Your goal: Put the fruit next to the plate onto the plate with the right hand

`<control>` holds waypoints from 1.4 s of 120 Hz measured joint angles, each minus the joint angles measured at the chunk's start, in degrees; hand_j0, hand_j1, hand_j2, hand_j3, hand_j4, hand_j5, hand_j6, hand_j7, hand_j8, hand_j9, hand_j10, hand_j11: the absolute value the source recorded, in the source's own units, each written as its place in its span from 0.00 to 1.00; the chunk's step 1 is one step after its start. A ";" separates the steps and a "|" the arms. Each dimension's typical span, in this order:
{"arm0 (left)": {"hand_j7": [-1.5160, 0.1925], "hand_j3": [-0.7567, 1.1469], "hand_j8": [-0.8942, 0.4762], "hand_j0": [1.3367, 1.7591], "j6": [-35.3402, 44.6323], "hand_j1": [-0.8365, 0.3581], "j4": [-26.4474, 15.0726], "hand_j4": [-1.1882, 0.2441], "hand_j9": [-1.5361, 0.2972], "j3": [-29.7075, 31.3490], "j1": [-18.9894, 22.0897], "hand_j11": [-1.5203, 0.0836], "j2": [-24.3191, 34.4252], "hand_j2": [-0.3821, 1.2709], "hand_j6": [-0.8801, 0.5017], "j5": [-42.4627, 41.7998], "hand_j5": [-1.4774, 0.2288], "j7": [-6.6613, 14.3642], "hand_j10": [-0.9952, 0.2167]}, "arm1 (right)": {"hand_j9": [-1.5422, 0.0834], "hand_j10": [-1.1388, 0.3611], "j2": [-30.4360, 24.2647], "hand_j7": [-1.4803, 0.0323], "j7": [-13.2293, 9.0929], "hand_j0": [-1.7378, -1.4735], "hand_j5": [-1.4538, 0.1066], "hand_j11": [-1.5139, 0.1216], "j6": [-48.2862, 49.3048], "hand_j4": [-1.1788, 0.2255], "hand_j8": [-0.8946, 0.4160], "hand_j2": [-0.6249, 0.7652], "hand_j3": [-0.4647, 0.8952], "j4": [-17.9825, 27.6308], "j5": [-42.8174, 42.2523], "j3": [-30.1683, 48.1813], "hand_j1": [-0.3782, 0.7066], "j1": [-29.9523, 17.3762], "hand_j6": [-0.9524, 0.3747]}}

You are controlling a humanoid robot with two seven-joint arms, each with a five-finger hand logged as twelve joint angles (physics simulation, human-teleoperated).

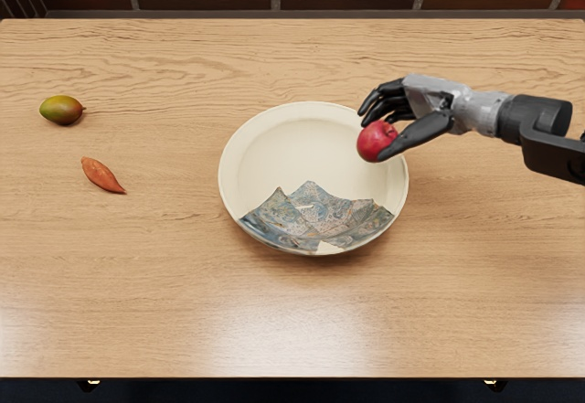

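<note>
A small red fruit [374, 141] hangs over the right inner edge of the cream plate [274, 152], which has a blue-grey patterned patch on its near side. My right hand [395, 121] comes in from the right edge and is shut on the fruit, thumb below it and dark fingers curled above. The fruit is held above the plate, not resting in it. No left arm shows.
A green-red mango [61, 109] lies at the far left of the wooden table [292, 312]. An orange sweet potato [101, 175] lies a little nearer, also on the left. A brick wall runs behind the table's far edge.
</note>
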 joint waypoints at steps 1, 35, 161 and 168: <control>0.71 0.40 0.48 0.76 0.00 0.76 0.00 0.67 0.67 0.00 0.00 0.76 0.00 0.26 0.47 0.00 0.69 0.00 0.63 | 0.46 0.45 0.08 0.46 0.00 0.30 0.41 0.44 -0.01 0.41 0.37 0.63 0.34 0.00 -0.03 -0.02 0.58 -0.02 0.26; 0.71 0.40 0.48 0.76 0.00 0.76 0.00 0.67 0.67 0.02 0.00 0.76 0.00 0.26 0.47 0.00 0.69 0.02 0.63 | 0.46 0.46 4.14 0.46 -0.05 0.30 0.41 0.44 -0.48 0.41 0.38 0.63 0.34 -0.24 -0.76 -1.40 0.59 -0.77 0.26; 0.71 0.40 0.48 0.76 0.00 0.76 0.00 0.67 0.67 0.01 0.00 0.76 0.00 0.26 0.47 0.00 0.69 0.01 0.63 | 0.79 0.64 6.93 0.81 -1.75 0.30 0.77 0.77 -4.59 0.70 0.56 0.46 0.34 1.02 -0.61 -1.29 0.23 -3.12 0.57; 0.71 0.40 0.48 0.76 0.00 0.76 0.00 0.67 0.67 0.01 0.00 0.76 0.00 0.26 0.47 0.00 0.69 0.02 0.63 | 0.82 0.66 4.32 0.84 -1.62 0.30 0.80 0.80 -4.26 0.73 0.58 0.45 0.34 2.29 0.44 -0.85 0.19 -3.14 0.60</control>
